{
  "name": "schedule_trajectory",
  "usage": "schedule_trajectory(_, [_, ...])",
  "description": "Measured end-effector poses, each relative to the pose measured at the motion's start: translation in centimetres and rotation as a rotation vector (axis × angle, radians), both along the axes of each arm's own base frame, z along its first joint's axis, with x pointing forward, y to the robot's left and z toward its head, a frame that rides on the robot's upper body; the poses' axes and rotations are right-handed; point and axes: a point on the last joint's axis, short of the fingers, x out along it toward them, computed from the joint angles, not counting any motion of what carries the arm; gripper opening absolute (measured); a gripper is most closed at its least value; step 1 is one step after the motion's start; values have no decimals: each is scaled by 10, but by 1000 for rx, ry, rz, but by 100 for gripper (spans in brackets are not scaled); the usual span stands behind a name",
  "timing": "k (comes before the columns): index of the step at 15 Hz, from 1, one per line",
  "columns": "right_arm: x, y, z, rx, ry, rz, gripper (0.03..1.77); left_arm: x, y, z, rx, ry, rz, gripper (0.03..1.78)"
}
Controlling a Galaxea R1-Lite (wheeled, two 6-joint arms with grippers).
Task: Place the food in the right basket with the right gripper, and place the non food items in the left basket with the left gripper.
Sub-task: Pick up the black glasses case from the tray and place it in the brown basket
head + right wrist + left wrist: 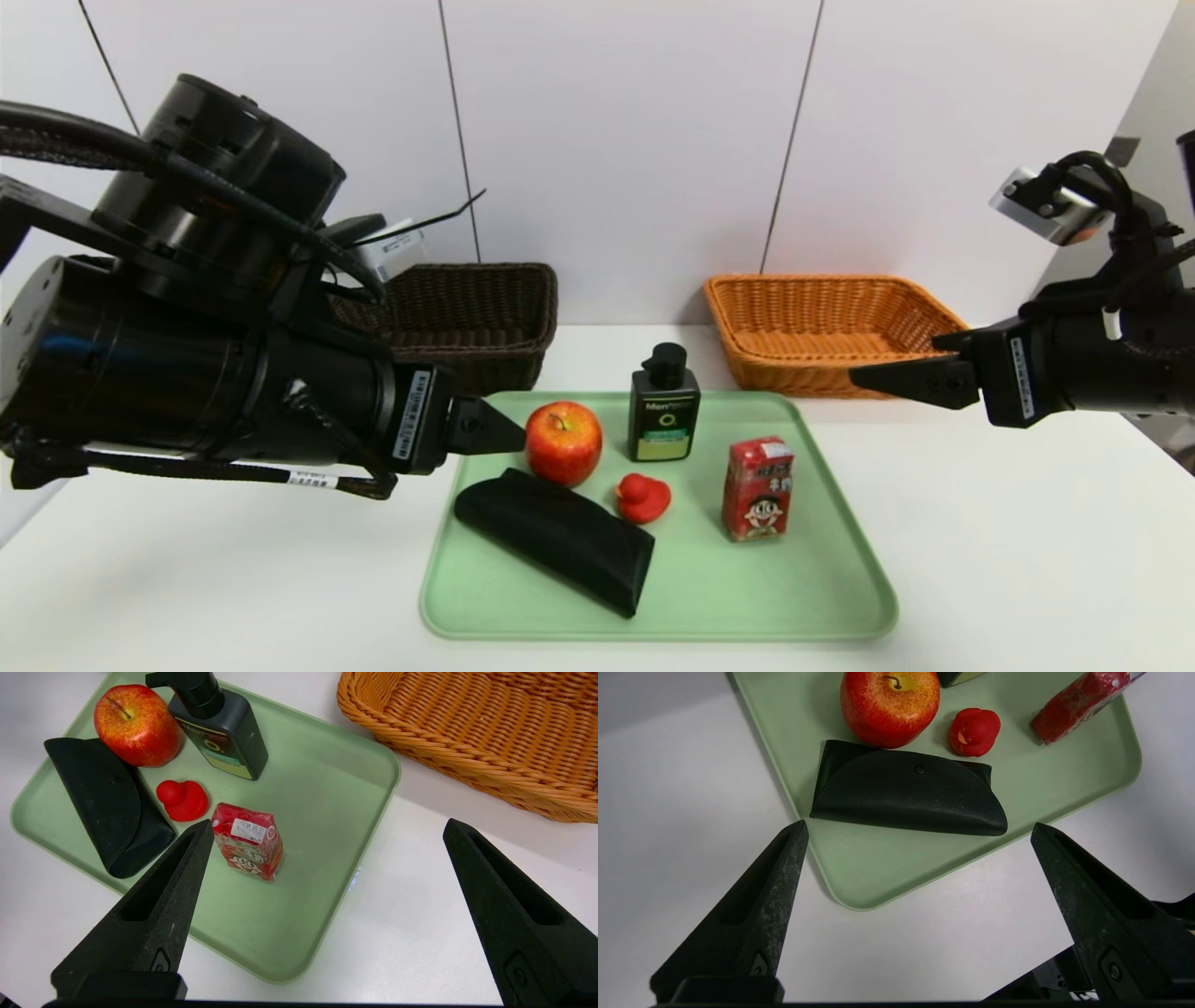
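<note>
Five things sit on a pale green plastic tray [822, 569]: nearest, a long black soft pouch [557, 536]; behind it a small red rubber duck [642, 497] and a red drink carton with a cartoon face [757, 488]; farther back a round red apple [563, 442] and a dark pump bottle with a green label [664, 414]. Left gripper [920, 833] hovers over the tray's near left corner, jaws spread wide, empty. Right gripper [327, 828] hangs right of the tray, likewise wide and empty. Beyond stand the dark brown wicker basket [476, 317], left, and orange wicker basket [822, 322], right
</note>
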Motion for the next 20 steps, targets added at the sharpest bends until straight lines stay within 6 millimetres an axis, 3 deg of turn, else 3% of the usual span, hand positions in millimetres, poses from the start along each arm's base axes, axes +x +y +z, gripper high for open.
schedule_trajectory(4, [0,0,-3,-2,9,1,169,6,-8,-1,95,-66,-189,169])
schedule_trajectory(13, [-7,-2,-15,-11,41,4,169,13,-24,-26,255,-189,-928,169])
schedule_trajectory(20, [-22,-9,-21,-13,49,-4,169,45,-53,-42,284,-183,-1163,169])
